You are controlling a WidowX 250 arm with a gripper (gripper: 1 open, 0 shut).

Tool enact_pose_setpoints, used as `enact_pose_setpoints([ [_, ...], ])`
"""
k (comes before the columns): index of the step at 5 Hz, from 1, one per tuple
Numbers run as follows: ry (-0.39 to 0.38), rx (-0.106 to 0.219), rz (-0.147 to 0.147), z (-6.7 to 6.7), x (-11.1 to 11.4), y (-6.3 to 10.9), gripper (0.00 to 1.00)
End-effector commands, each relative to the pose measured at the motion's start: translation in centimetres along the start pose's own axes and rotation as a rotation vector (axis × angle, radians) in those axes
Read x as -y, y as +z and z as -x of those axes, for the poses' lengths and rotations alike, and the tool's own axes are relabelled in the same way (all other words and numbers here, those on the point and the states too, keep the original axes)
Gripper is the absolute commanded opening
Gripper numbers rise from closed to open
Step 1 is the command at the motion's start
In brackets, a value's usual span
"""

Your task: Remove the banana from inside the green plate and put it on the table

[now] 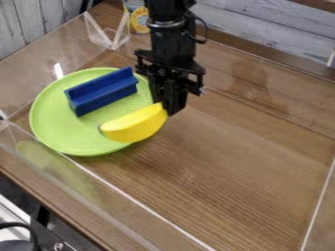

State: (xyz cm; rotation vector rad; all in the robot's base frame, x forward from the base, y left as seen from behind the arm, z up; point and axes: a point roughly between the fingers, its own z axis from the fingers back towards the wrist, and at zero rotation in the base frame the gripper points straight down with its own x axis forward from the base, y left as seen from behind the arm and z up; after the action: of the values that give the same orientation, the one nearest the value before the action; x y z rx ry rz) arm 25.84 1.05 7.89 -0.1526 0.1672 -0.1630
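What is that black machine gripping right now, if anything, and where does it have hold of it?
The tool has the yellow banana by its right-hand, upper end in the picture; the other end sticks out free.

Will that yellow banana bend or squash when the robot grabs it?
Probably not: the banana keeps a clean crescent at the tool, so it seems stiff. Its surface looks smooth, so it may be a little slippery. Set down on the table, its curved body might rock.
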Motion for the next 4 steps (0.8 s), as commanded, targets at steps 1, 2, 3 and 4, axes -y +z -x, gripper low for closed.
enact_pose_setpoints([
  [1,-0.026,0.071,-0.014,0.0,1.0,1.2,0.00],
  [2,-0.037,0.077,-0.012,0.1,1.8,0.7,0.00],
  [3,-0.044,0.087,-0.010,0.0,2.5,0.1,0.00],
  [4,-0.044,0.104,-0.001,-0.1,3.2,-0.6,0.00],
])
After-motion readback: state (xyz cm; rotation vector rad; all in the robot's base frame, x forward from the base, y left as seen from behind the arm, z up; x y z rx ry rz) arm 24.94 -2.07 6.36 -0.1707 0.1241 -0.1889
